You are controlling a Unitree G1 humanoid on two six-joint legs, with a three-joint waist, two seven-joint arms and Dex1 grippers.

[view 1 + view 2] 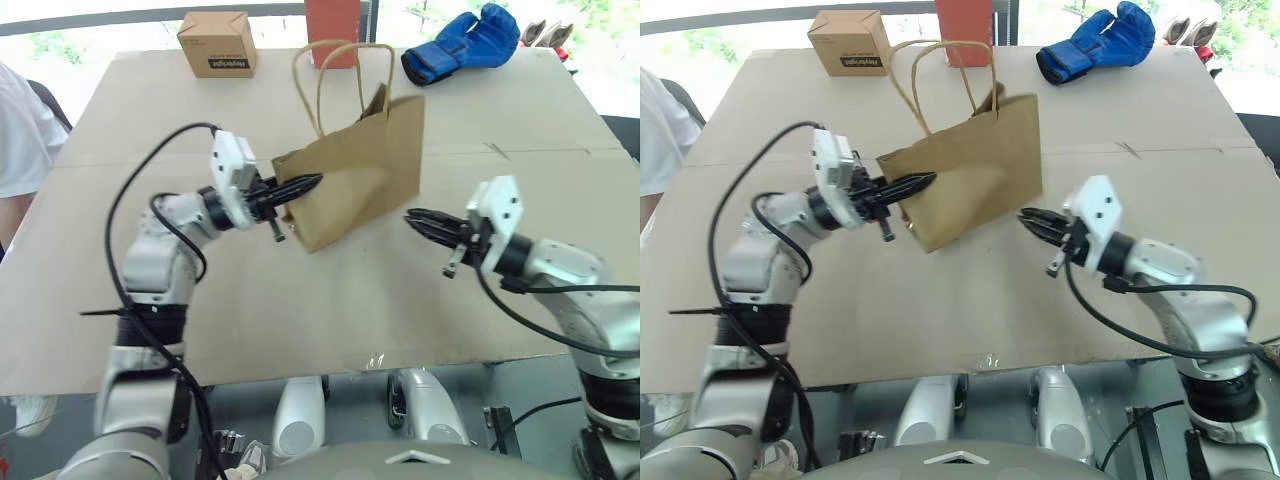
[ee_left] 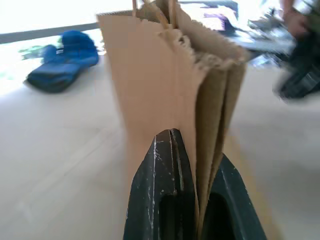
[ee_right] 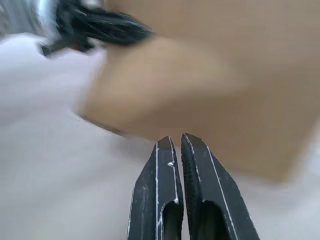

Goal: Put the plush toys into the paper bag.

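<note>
The brown paper bag (image 1: 365,165) hangs tilted above the table, its twisted handles (image 1: 325,75) standing up. My left gripper (image 1: 312,183) is shut on the bag's left edge and points right; in the left wrist view its black fingers (image 2: 167,170) pinch the folded paper (image 2: 150,75). My right gripper (image 1: 412,217) is shut with nothing in it, a little to the right of the bag and pointing at it. In the right wrist view its tips (image 3: 176,140) face the bag's side (image 3: 210,75). The plush toys are out of view.
A small cardboard box (image 1: 217,43) with a black label, a red object (image 1: 332,30) and a blue boxing glove (image 1: 462,42) sit along the far edge of the cardboard-covered table (image 1: 300,320). A person's white sleeve (image 1: 20,130) is at the left.
</note>
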